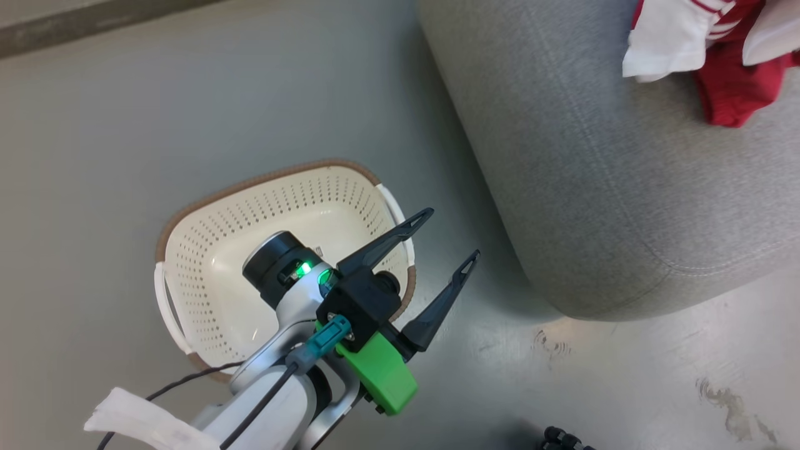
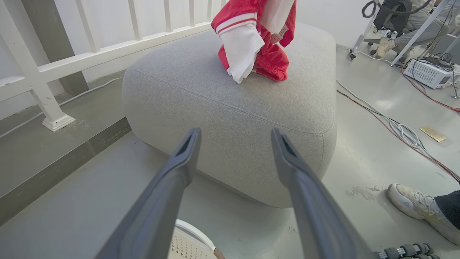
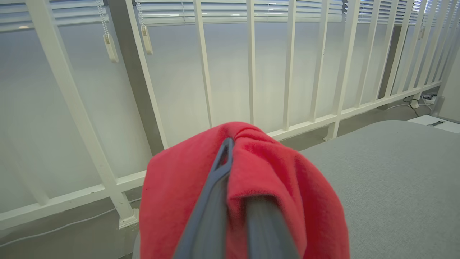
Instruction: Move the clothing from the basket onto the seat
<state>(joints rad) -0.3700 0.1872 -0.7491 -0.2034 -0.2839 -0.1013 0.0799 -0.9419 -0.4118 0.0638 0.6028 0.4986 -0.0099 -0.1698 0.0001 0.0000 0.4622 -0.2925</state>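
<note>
Plainly we pinched the clothing (image 2: 269,61) in our right gripper (image 3: 231,162) directly above the seat (image 2: 230,118), left gripper (image 1: 451,233) open over the basket.

Our left forearm (image 1: 269,390) is a smooth silver-white shell, wrapped at its near end in a strip of white cloth (image 1: 134,419). A black cable (image 1: 250,415) runs along it into a teal plug (image 1: 325,340). Our wrist joint (image 1: 278,262) is a black cylinder with a green light (image 1: 304,270) beside it. A bright green block (image 1: 381,375) adjoins the black base of our left gripper (image 1: 452,233), whose long dark fingers taper to slotted tips. Our right gripper (image 3: 233,151) has a dark grey finger with the same slot.
</note>
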